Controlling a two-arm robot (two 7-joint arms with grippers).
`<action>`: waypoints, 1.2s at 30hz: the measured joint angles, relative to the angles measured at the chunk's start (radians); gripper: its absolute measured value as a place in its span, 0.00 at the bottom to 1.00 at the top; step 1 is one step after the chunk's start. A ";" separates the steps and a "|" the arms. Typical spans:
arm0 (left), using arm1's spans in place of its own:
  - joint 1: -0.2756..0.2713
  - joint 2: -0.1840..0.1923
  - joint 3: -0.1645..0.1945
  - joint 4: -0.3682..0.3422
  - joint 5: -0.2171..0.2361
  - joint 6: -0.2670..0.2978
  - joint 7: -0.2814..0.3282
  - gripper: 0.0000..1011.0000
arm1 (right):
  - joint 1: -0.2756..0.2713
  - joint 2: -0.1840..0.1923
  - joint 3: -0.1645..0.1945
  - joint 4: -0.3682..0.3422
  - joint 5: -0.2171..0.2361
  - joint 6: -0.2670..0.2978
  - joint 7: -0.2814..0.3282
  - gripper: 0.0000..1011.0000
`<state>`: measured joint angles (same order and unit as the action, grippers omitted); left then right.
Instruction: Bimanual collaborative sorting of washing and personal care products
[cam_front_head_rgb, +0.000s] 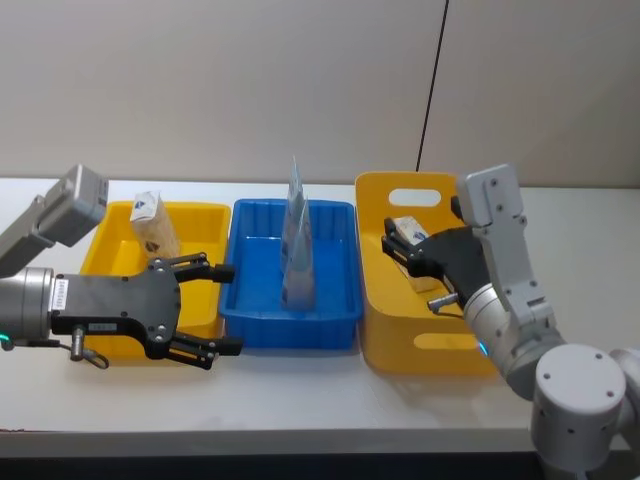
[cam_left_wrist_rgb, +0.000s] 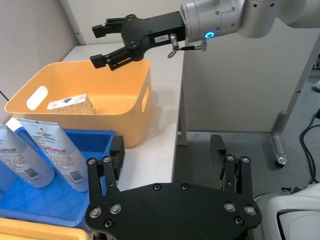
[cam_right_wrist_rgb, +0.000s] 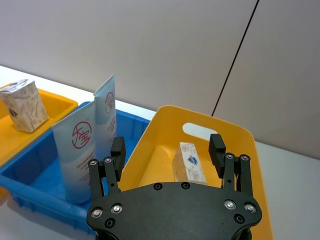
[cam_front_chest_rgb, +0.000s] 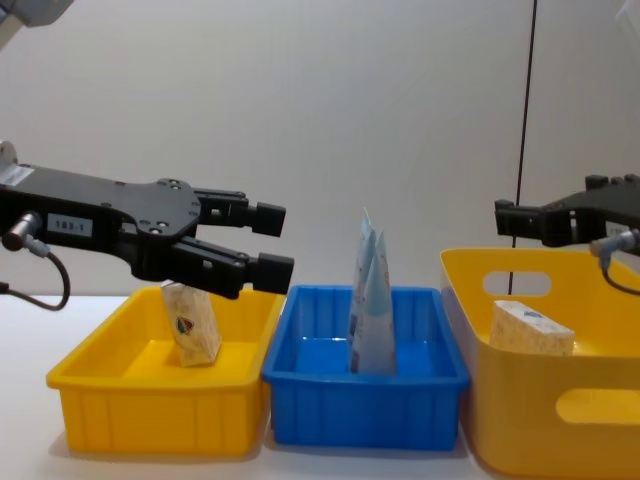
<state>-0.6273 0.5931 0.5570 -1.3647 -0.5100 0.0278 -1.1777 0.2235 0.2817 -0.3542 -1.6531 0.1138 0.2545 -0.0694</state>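
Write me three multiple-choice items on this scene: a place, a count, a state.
1. The tall pointed pale blue-white pouches stand in: A the shallow yellow plastic bin; B the blue plastic bin; C the tall yellow plastic bin.
2. How many pouches? A one; B two; C four.
3. The left gripper is: A open, empty; B shut on a pouch; C shut, empty.
Key: 1B, they stand upright in the blue bin; 2B, two tips show side by side; 3A, its fingers are spread with nothing between.
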 joint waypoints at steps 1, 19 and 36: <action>0.000 0.000 0.000 0.000 0.000 0.000 0.000 0.99 | -0.010 -0.002 -0.001 -0.012 -0.005 0.006 -0.009 0.99; 0.000 0.000 0.000 0.000 0.000 0.000 0.000 0.99 | -0.076 -0.072 -0.035 -0.063 -0.051 0.056 -0.088 0.99; 0.000 0.000 0.000 0.000 0.000 0.000 0.000 0.99 | -0.061 -0.149 -0.095 -0.022 -0.083 0.064 -0.097 0.99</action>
<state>-0.6273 0.5930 0.5570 -1.3646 -0.5100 0.0278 -1.1777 0.1621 0.1329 -0.4492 -1.6751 0.0310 0.3187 -0.1663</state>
